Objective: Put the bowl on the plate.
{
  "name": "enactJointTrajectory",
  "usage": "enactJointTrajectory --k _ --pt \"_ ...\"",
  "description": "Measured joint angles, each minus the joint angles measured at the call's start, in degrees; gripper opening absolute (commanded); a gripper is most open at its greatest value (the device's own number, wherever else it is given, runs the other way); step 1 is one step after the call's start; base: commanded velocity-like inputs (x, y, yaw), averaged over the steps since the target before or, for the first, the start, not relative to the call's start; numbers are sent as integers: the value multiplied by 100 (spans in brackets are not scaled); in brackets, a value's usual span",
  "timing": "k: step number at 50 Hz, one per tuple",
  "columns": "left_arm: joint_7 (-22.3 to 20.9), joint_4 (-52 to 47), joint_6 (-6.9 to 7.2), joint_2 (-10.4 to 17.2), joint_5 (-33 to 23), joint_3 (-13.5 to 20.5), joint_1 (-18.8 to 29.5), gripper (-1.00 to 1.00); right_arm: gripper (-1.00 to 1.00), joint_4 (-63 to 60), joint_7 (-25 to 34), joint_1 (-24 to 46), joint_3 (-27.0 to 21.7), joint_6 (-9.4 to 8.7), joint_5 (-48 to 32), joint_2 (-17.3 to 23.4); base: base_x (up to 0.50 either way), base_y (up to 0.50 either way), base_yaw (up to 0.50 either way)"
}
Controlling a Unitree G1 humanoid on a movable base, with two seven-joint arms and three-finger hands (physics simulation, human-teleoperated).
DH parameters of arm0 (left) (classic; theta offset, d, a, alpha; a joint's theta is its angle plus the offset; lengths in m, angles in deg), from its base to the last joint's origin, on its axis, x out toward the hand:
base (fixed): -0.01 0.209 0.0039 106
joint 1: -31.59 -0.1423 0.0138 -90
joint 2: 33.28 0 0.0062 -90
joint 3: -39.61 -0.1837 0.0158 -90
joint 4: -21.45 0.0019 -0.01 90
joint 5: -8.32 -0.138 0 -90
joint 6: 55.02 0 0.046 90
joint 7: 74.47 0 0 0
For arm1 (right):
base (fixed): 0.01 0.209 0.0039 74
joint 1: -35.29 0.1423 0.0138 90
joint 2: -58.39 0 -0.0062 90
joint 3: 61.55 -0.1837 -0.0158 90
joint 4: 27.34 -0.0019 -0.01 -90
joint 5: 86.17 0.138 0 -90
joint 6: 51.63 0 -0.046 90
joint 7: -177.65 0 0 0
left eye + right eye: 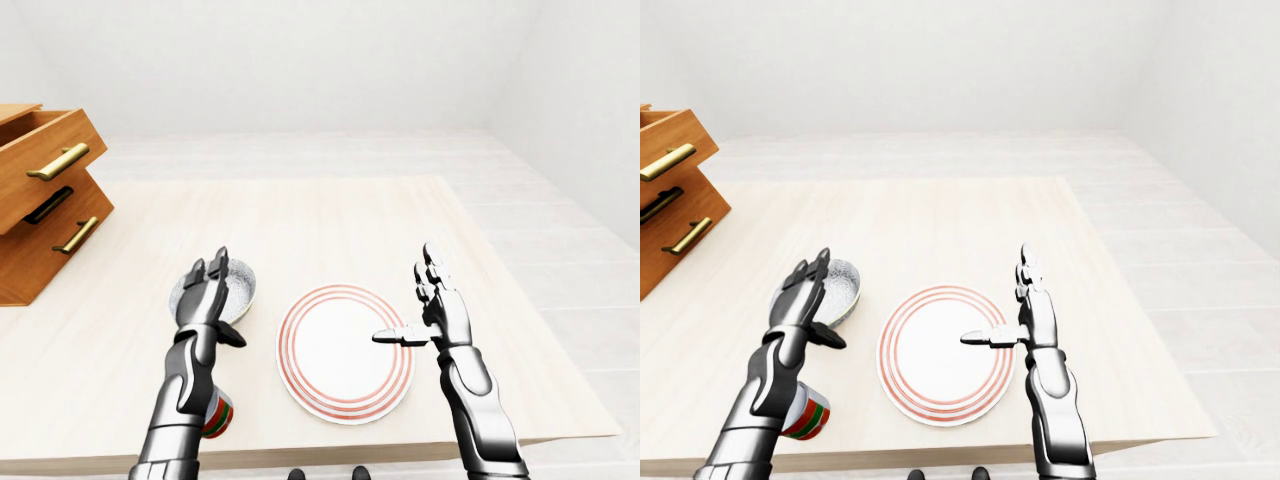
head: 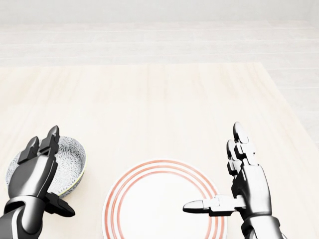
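Note:
A grey patterned bowl [image 2: 70,164] sits on the wooden table [image 1: 330,220], left of a white plate [image 1: 340,355] with red rings. My left hand [image 2: 42,167] hovers over the bowl's left side, fingers open and extended, thumb pointing right below the bowl. My right hand [image 2: 234,184] stands open over the plate's right rim, fingers up and thumb pointing left across the plate. Neither hand holds anything.
A wooden chest [image 1: 45,200] with brass-handled drawers, the top ones pulled out, stands at the table's left. A small red, white and green striped cup [image 1: 218,415] sits near the table's bottom edge under my left forearm.

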Motion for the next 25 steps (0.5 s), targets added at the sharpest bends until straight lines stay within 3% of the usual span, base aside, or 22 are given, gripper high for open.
enactJointTrajectory --k 25 --pt "114 217 0 47 -345 19 -112 100 100 45 -12 -24 24 58 4 -9 0 0 0"
